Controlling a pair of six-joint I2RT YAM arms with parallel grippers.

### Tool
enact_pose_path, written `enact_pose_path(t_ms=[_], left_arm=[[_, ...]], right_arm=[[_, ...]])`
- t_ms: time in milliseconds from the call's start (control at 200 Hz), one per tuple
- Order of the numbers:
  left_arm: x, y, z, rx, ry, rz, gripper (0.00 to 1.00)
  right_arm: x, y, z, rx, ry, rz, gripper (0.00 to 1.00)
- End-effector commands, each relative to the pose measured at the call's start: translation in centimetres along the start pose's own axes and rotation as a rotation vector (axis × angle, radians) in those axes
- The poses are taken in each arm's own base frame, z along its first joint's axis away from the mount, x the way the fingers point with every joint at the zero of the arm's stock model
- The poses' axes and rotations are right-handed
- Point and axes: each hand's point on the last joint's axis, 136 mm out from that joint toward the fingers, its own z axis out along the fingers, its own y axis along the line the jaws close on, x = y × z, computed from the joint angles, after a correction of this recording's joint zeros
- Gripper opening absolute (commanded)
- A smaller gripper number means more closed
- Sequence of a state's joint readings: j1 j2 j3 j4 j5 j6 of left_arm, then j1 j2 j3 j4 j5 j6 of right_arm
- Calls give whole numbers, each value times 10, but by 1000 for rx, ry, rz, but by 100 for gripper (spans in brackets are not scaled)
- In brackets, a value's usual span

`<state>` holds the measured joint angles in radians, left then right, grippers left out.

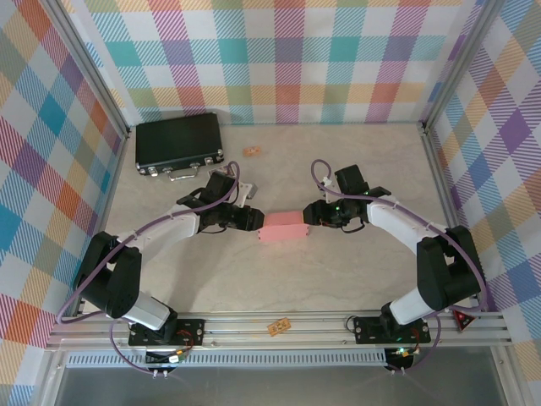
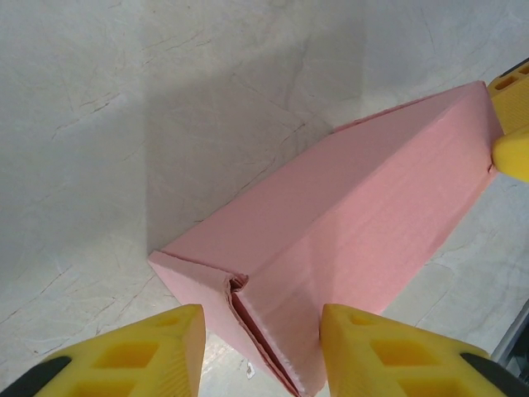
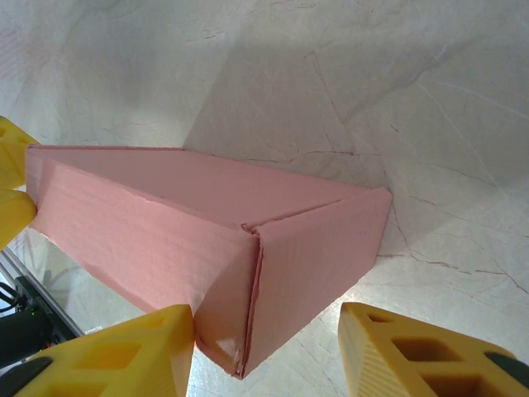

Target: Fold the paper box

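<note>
One salmon-pink thin-card box [image 1: 283, 228], folded into a shallow rectangle, is raised above the pale marbled tabletop [image 1: 338, 279], midway between both grippers. Its left end sits between the half-spread jaws of the left gripper [image 2: 263, 351], and whether they pinch it cannot be told. Its right end sits inside the right gripper [image 3: 269, 347], jaws partly spread, one finger touching the card and the other clear of it.

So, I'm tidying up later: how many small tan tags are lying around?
2. One tan tag on the table beside the black case; the other on the near rail. More may be hidden under the arms.
</note>
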<state>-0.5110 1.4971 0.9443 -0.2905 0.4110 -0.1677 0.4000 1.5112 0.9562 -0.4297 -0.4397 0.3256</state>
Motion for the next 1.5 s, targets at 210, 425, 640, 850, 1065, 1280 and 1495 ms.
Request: enact_pose_path(t_ms=[210, 425, 640, 850, 1065, 1280, 1495], left_arm=[[18, 7, 11, -25, 76, 10, 37], [9, 4, 13, -9, 63, 42, 38], [-1, -1, 17, 12, 63, 62, 39], [-11, -7, 10, 20, 34, 77, 42], [-26, -12, -15, -19, -59, 93, 55], [-29, -1, -48, -130, -133, 80, 61], [-18, 10, -70, -180, -167, 61, 63]], right_arm=[[-2, 5, -20, 72, -43, -106, 57], [-23, 12, -40, 134, -101, -241, 65], [-24, 33, -40, 54, -100, -535, 64], [-20, 52, -36, -23, -69, -878, 67], [-17, 52, -21, -55, 25, -1126, 70], [-23, 54, -9, -79, 44, -1262, 72], [-21, 52, 4, -103, 100, -1310, 73]])
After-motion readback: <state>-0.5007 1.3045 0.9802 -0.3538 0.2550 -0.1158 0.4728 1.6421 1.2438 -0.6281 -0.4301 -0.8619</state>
